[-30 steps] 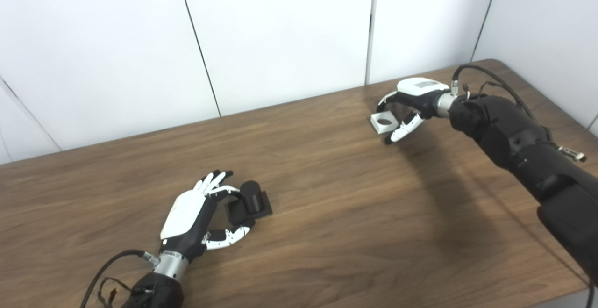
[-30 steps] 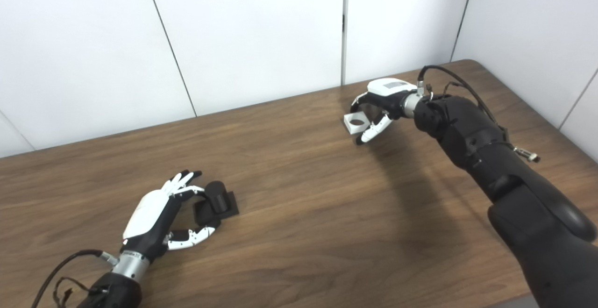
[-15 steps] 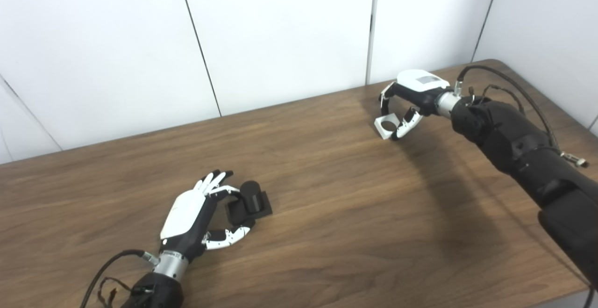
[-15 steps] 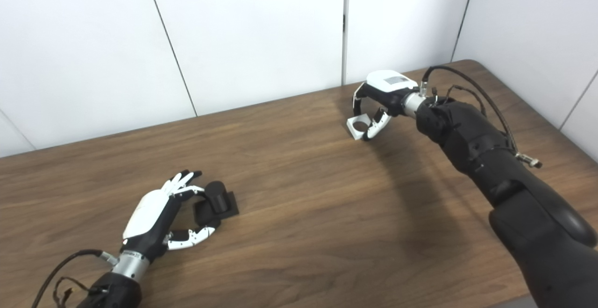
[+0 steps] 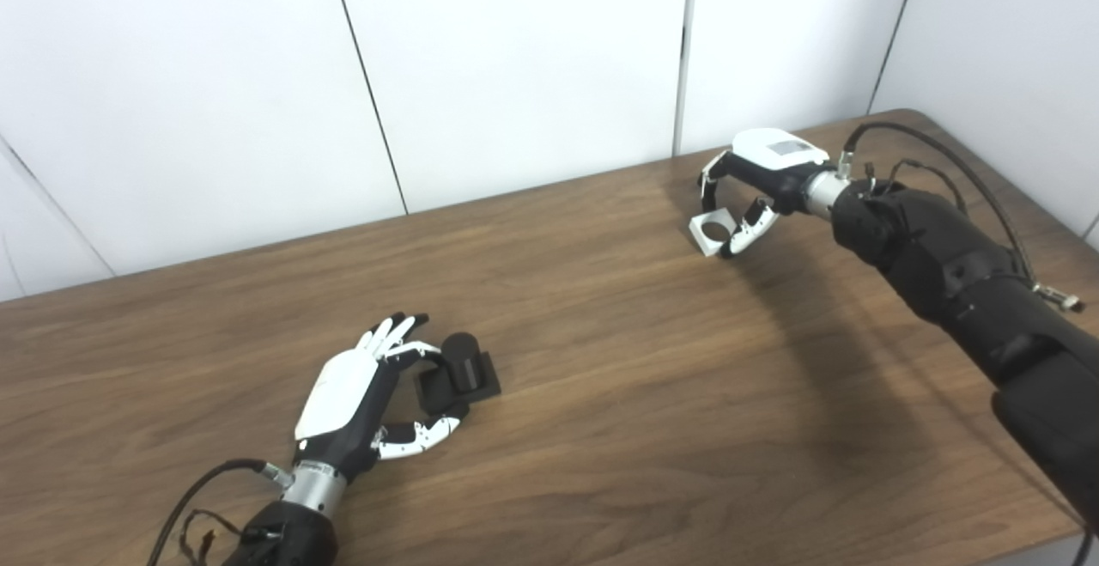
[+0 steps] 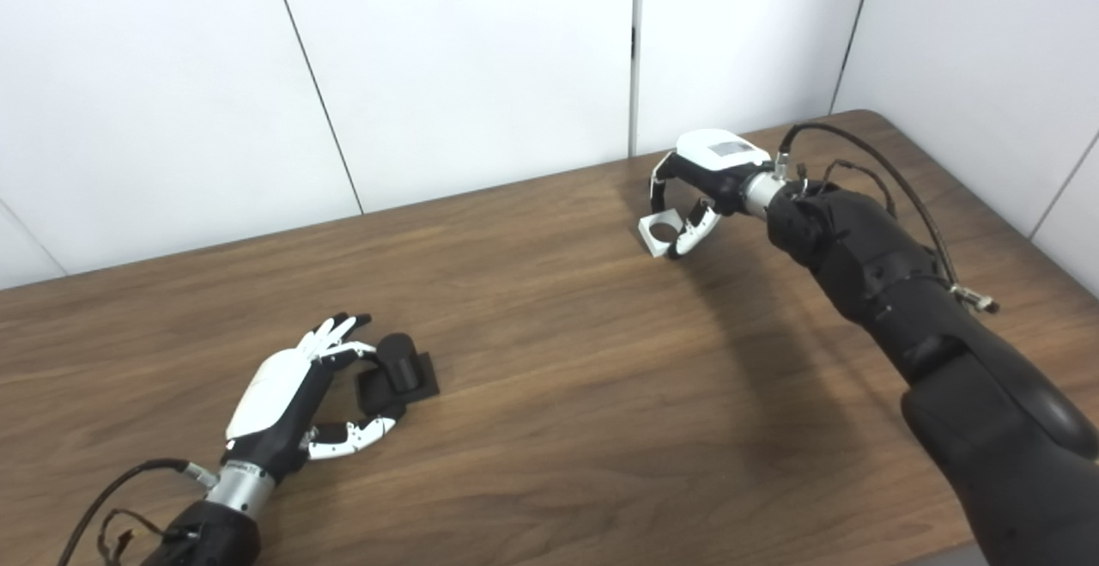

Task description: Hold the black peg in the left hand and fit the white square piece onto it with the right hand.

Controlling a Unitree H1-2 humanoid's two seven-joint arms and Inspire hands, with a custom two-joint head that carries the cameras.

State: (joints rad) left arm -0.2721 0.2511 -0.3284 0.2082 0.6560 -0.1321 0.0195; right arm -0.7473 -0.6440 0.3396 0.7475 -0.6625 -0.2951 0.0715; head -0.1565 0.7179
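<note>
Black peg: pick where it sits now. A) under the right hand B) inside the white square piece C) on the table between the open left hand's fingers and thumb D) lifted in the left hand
C: the black peg rests on the table, flanked by the open left hand.

A brown wood-grain table [image 5: 652, 429] fills the lower field from 9 o'clock to 3 o'clock, its rounded far corner at about 2 o'clock, backed from 10 to 2 o'clock by white wall panels [image 5: 515, 59] divided by dark seams.
</note>
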